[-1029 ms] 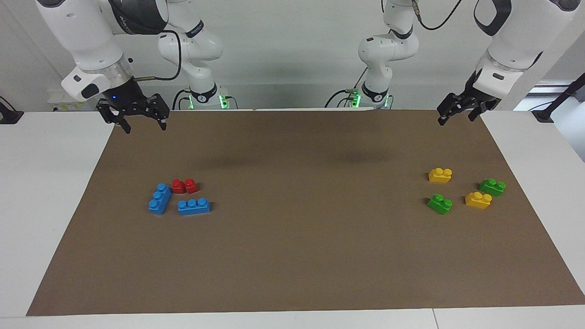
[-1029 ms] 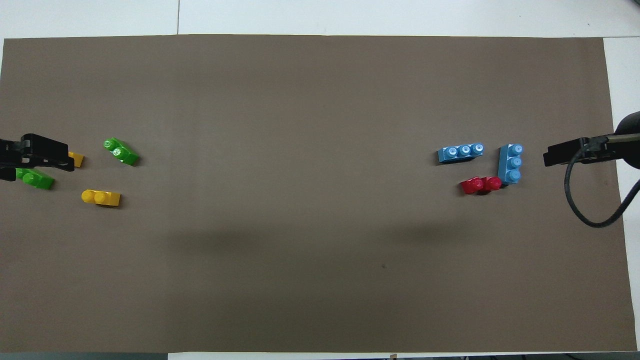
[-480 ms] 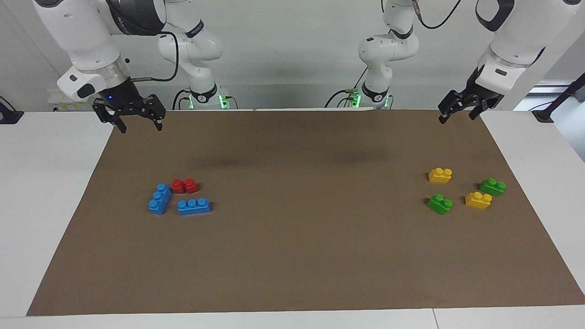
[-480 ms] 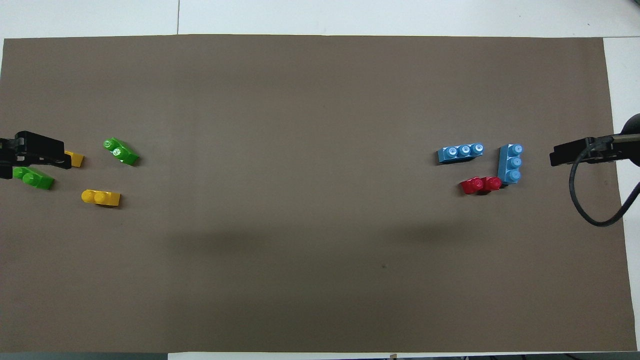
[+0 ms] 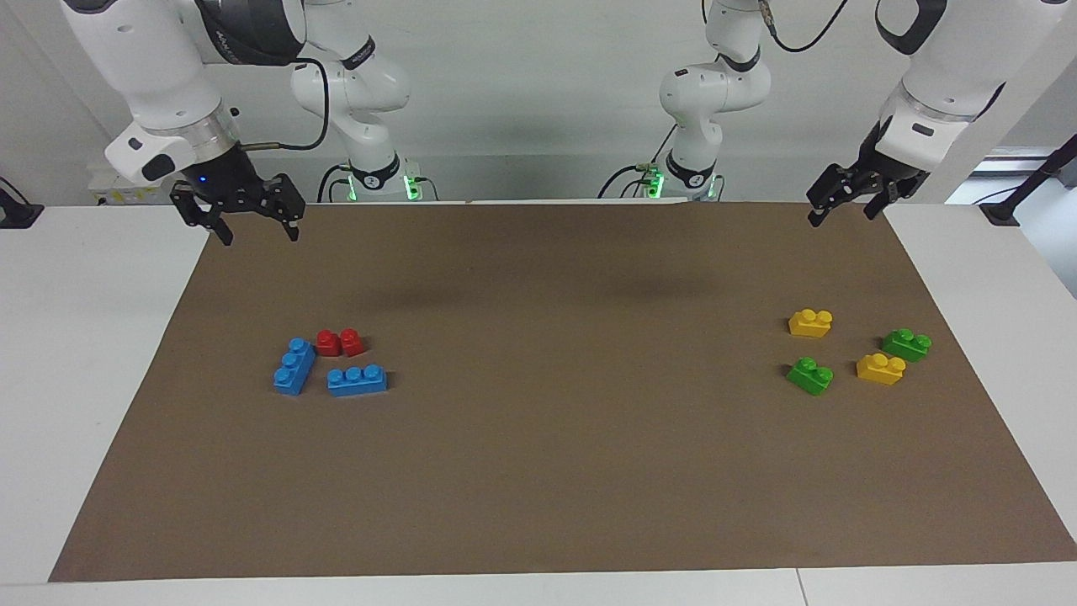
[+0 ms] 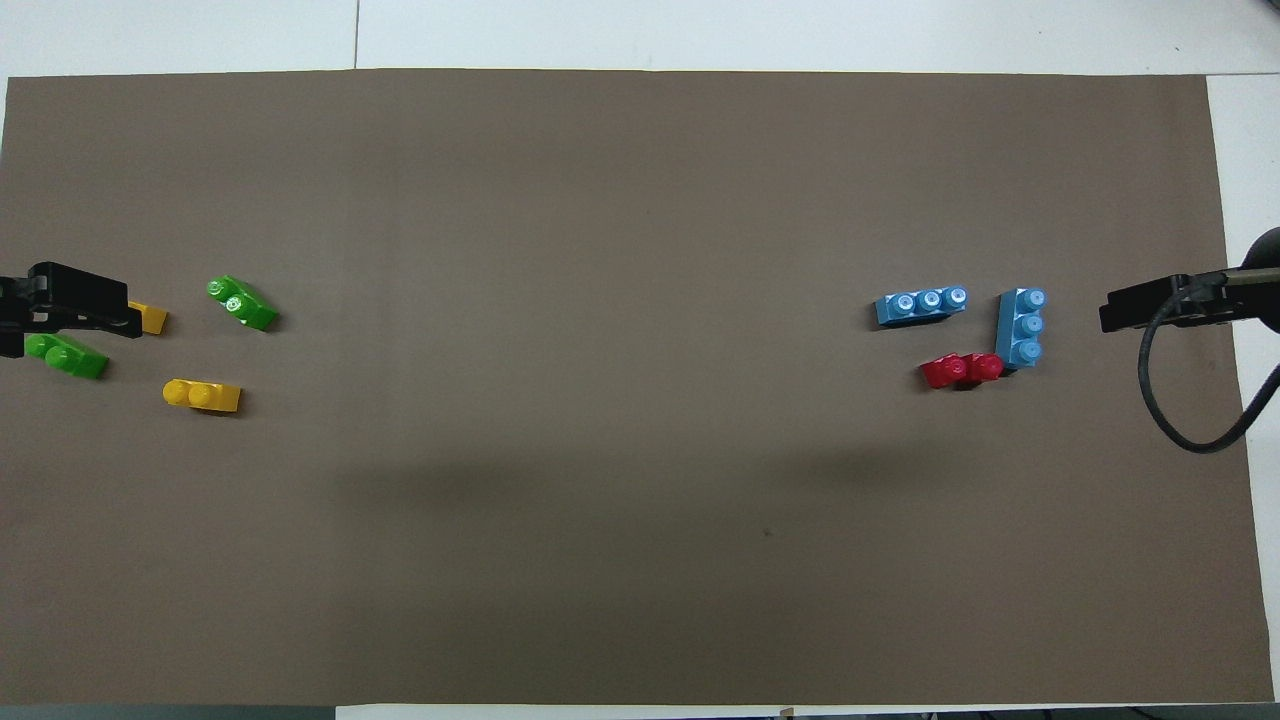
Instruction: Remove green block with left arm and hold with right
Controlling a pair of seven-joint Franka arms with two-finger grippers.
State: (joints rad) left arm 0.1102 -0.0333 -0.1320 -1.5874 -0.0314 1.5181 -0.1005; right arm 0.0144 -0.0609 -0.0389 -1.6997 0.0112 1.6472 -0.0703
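The green block (image 5: 810,375) (image 6: 242,303), lime with two studs, lies on the brown mat (image 5: 555,471) toward the left arm's end. A darker green brick (image 5: 906,344) (image 6: 68,357) lies beside it, closer to the mat's edge. My left gripper (image 5: 841,217) (image 6: 70,305) hangs open and empty, high over that end of the mat and well apart from both green bricks. In the overhead view it covers part of a yellow brick. My right gripper (image 5: 259,236) (image 6: 1140,308) is open and empty, raised over the mat's edge at the right arm's end.
Two yellow bricks (image 5: 811,322) (image 5: 881,369) lie among the green ones. Toward the right arm's end, two blue three-stud bricks (image 5: 294,367) (image 5: 357,380) and a red brick (image 5: 341,342) sit together. White tabletop (image 5: 92,353) borders the mat.
Both grippers have hardly moved. No brick has moved.
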